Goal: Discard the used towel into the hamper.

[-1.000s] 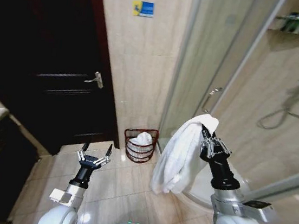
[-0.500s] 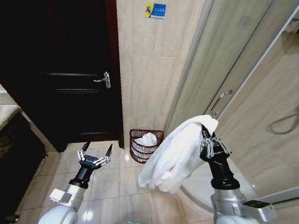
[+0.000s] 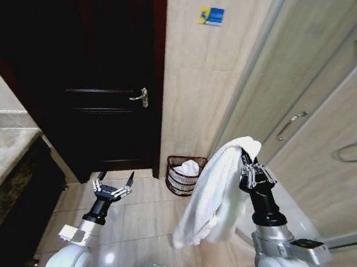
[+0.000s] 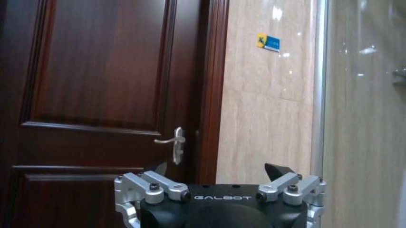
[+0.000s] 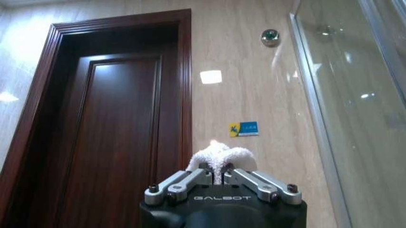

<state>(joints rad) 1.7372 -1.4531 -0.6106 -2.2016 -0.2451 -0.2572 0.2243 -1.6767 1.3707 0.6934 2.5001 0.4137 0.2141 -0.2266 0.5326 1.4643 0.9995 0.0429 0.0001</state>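
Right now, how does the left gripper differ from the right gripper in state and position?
The left gripper is open and holds nothing; the right gripper is shut on the white towel, which hangs down from it. The left gripper sits lower, over the floor tiles; the right gripper is raised higher, beside the shower glass. The left points about level forward and the right tilts upward, both short of the hamper.

Materials and surfaces in the bathroom corner

The towel (image 3: 217, 190) is white, thick terry cloth with a rough, fluffy pile, and the right gripper (image 3: 248, 166) has bare metal fingers on a matt black body. The hamper (image 3: 184, 174) looks like thin dark wire, open-woven, with white cloth inside. The door (image 3: 101, 72) is dark wood, smooth and a little glossy, with a shiny metal handle (image 3: 141, 98). The floor (image 3: 145, 217) and wall (image 3: 198, 77) seem to be polished beige tiles.
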